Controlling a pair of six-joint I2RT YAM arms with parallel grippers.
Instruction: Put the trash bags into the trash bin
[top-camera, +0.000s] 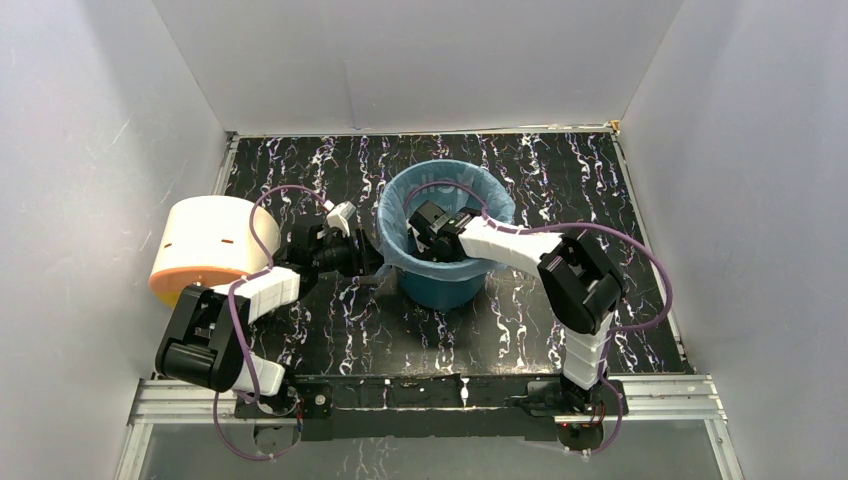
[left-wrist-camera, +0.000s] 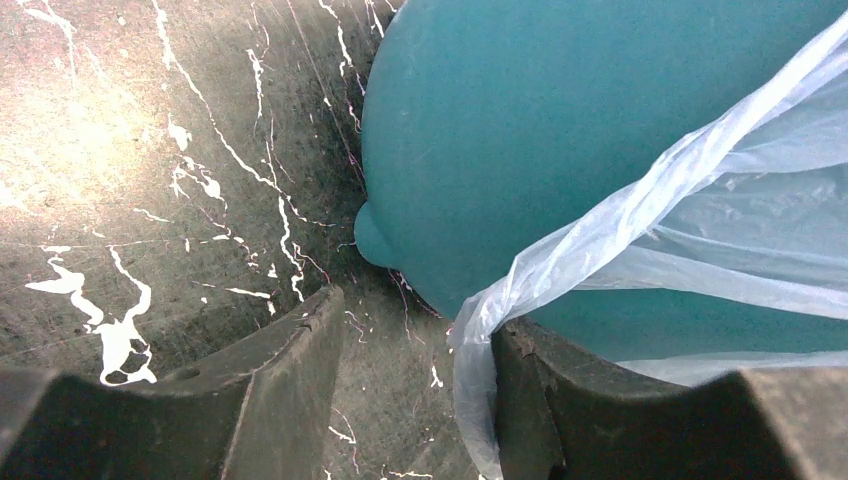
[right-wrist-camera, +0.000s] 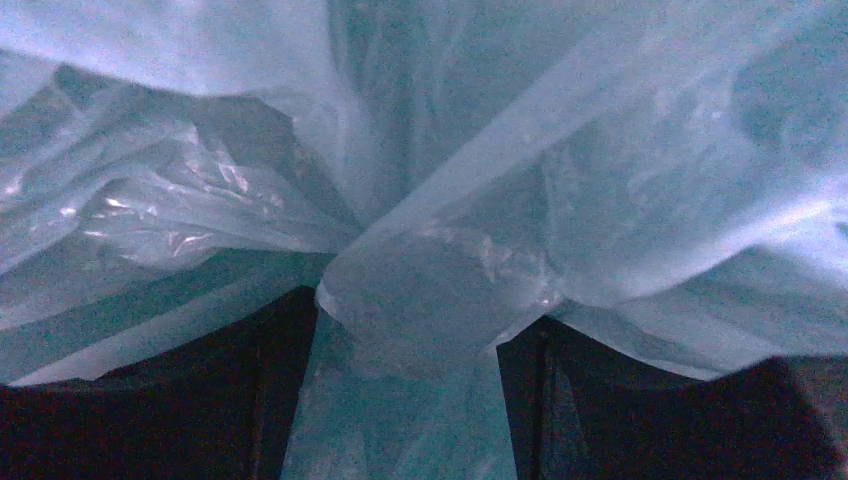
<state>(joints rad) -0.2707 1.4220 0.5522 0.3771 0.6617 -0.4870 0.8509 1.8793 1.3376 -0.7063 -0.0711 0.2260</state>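
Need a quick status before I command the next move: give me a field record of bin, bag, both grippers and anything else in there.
bin: teal trash bin, upright, middle of the black marbled table
bag: light-blue bag lines the bin, edge folded over the rim and hanging outside
left gripper: open, outside the bin wall, hanging bag edge between its fingers
right gripper: inside the bin, bag film bunched between fingers; grip unclear
other: cream cylinder with orange end, left of bin, apart
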